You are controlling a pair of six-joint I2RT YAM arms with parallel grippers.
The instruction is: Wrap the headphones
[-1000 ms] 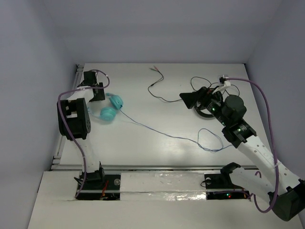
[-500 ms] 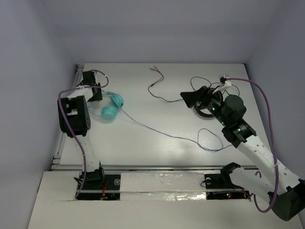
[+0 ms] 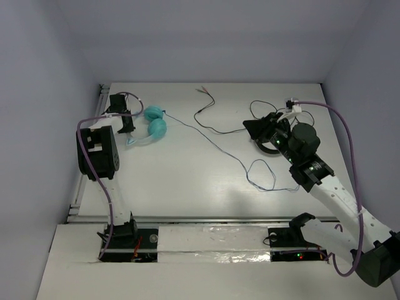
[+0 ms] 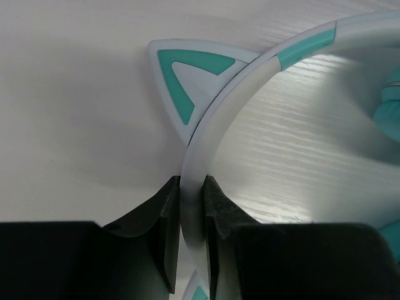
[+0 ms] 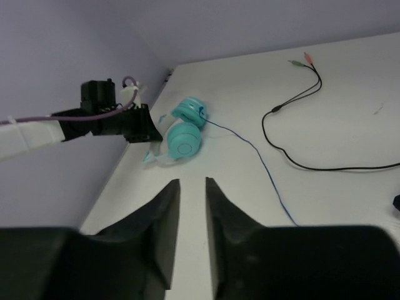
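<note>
The turquoise headphones [image 3: 156, 128] lie at the far left of the table, one ear cup behind the other. My left gripper [image 4: 192, 194] is shut on their pale headband [image 4: 237, 81], just below a cat-ear point [image 4: 187, 75]; from above it [image 3: 128, 128] sits at the headphones' left side. Their thin blue cable [image 3: 219, 147] trails right and ends in a loose loop [image 3: 262, 175]. My right gripper [image 3: 250, 128] hovers mid-right, facing left. In its wrist view the right gripper [image 5: 192, 184] is open with a narrow gap and nothing between its fingers, far from the headphones [image 5: 183, 140].
A black cable [image 3: 212, 125] with coloured plugs [image 3: 203, 89] curves across the far middle. Black headphones [image 3: 265, 147] lie partly hidden under the right arm. A rail [image 3: 100, 106] and the side wall run close along the left of the headphones.
The left gripper closed on the headband and drew the headphones farther back, turning them. The blue cable was dragged left and its loop shifted. The right gripper's jaws narrowed.
</note>
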